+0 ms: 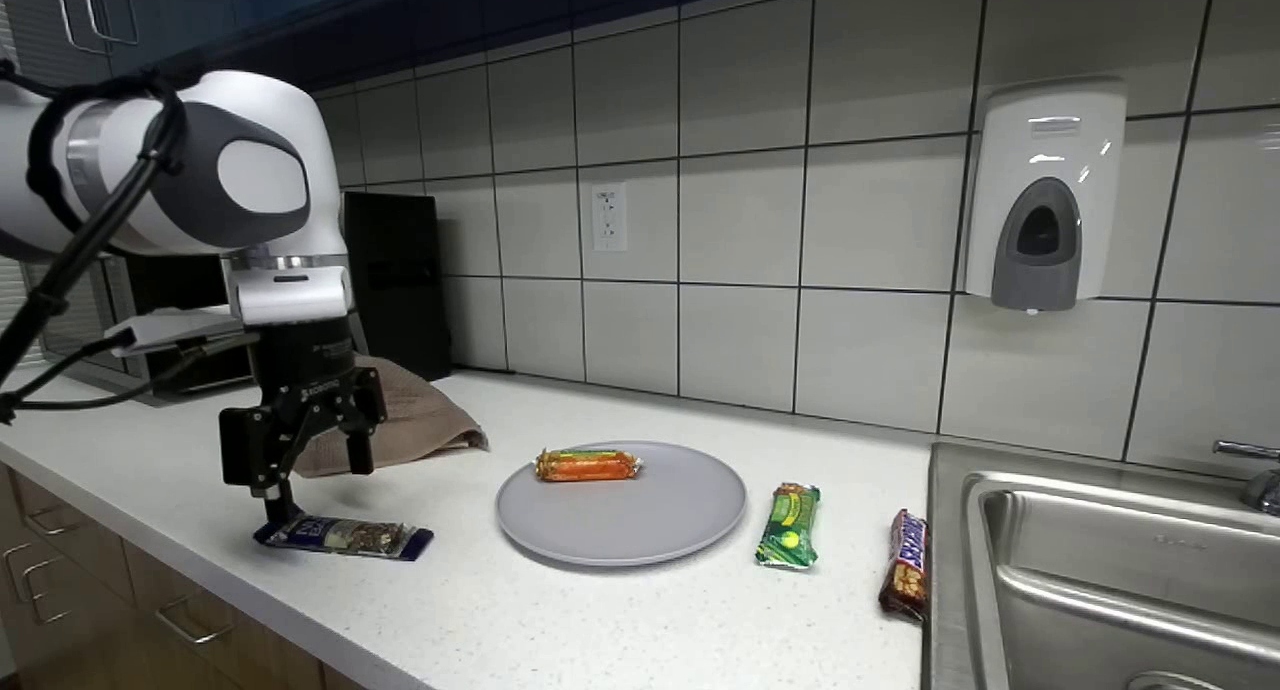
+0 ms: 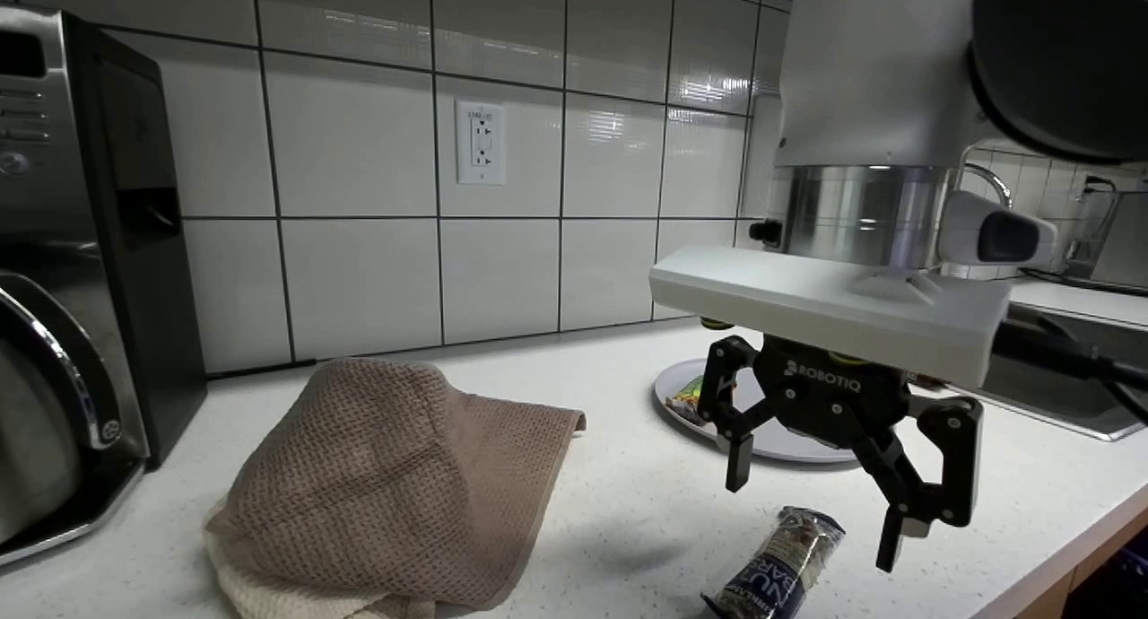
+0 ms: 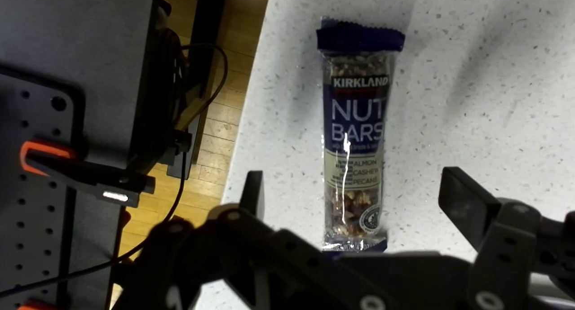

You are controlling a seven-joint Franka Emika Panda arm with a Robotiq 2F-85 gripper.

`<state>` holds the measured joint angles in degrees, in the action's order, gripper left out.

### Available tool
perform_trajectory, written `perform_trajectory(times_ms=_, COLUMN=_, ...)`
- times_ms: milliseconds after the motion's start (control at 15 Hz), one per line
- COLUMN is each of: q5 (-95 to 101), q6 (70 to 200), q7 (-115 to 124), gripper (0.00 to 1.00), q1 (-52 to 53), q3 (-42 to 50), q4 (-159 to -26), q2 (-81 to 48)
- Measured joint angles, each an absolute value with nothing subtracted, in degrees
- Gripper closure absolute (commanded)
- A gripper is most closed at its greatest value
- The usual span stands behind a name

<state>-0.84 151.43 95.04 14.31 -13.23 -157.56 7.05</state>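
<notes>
The tool (image 2: 813,514) is released and points down over the desk (image 1: 720,610), its 2 fingers (image 3: 255,191) spread wide. Between them in the wrist view, with a gap on either side, a nut bar (image 3: 355,135) lies flat on the desk near the edge, label up. Its wrapper is dark blue and clear, printed KIRKLAND and NUT BARS, with nuts visible through it; the tool's body partly covers the lower end there.

A brown cloth (image 2: 377,484) is heaped on the desk near the nut bar, and a dark appliance (image 2: 134,314) stands beside it, close to the tiled wall (image 1: 745,215). Also near the nut bar is a round gray plate (image 1: 650,530) carrying an orange-wrapped bar (image 1: 588,465) toward its back rim. In an exterior view, a green-wrapped bar (image 1: 790,525) lies between the plate and the metal sink (image 1: 955,590), and a brown-wrapped bar (image 1: 907,570) with a blue label lies just beside the sink's rim. A white soap dispenser (image 1: 1100,170) with a gray front is fixed to the wall. A white power outlet (image 2: 482,142) shows on the tiles in both exterior views.
</notes>
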Motion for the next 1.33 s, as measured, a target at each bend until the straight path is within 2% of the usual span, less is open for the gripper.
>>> perform_trajectory(times_ms=800, q5=-0.5, q6=158.0, q7=94.9, gripper=0.00, q1=13.5, q3=-12.6, q4=-157.4, q2=0.1)
perform_trajectory(times_ms=867, q5=-0.3, q6=158.3, q7=94.9, gripper=0.04, q1=13.5, q3=-12.4, q4=-157.3, q2=-0.5)
perform_trajectory(times_ms=933, q5=-0.2, q6=158.6, q7=94.9, gripper=0.26, q1=13.5, q3=-12.2, q4=-157.2, q2=-0.9)
perform_trajectory(times_ms=1067, q5=0.1, q6=159.1, q7=94.9, gripper=0.31, q1=13.5, q3=-11.9, q4=-156.8, q2=-1.8)
perform_trajectory(times_ms=1333, q5=0.6, q6=159.5, q7=94.8, gripper=0.62, q1=13.5, q3=-11.3, q4=-155.6, q2=-3.2)
